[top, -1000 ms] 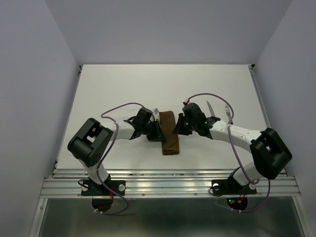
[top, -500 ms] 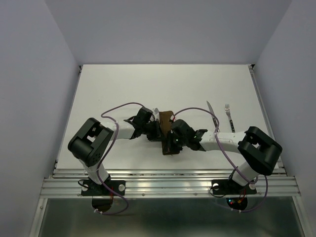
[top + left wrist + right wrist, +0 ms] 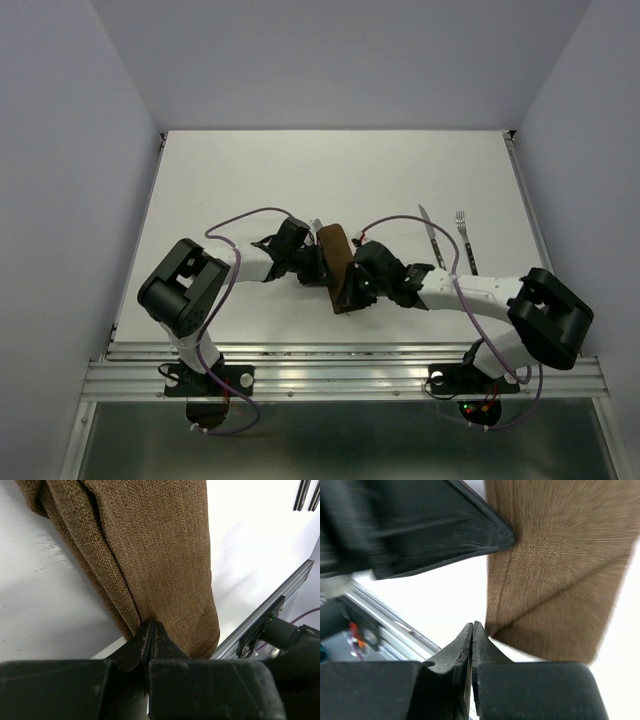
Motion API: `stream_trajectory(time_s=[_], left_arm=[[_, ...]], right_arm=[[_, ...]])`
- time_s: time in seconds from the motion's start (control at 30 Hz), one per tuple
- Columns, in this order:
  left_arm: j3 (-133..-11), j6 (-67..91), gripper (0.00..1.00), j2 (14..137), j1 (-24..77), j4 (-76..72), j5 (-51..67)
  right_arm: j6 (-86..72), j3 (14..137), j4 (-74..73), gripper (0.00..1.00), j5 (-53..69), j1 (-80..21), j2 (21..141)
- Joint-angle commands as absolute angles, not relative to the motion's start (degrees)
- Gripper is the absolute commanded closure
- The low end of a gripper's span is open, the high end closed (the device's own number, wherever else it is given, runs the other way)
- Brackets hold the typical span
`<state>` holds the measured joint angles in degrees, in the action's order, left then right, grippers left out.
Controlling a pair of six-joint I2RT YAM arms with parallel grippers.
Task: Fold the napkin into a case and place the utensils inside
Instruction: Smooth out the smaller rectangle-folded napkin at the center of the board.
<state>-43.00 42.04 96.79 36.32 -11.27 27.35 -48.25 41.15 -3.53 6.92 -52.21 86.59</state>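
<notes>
Lab rig: white table (image 3: 250, 180), enclosing walls (image 3: 340, 60)

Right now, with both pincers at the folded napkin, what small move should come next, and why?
Probably lower the right pincer slightly, back to the edge of the napkin. It is shut and raised, the left pincer pinches the left edge, and the knife and fork lie outside it.

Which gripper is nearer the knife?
Right. The right gripper is at the napkin, on the side facing the knife; the left gripper pinches the opposite side, beyond the cloth.
</notes>
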Motion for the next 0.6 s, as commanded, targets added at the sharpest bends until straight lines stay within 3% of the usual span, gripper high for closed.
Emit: stream_trajectory(time_s=[0.0,0.17,0.57], left_arm=[[-43.7,40.4,1.0,96.1,36.7,-10.1,26.0],[-43.6,40.3,1.0,96.2,36.7,-10.0,26.1],[-45.2,40.3,1.0,94.8,36.7,-8.3,25.4]], right_arm=[[-48.3,41.3,-6.5,0.95,-1.1,-52.4,77.5],[-49.1,40.1,-7.6,0.95,-4.6,-52.4,76.4],[-48.9,42.5,-7.7,0.98,-3.1,-52.4,88.4]])
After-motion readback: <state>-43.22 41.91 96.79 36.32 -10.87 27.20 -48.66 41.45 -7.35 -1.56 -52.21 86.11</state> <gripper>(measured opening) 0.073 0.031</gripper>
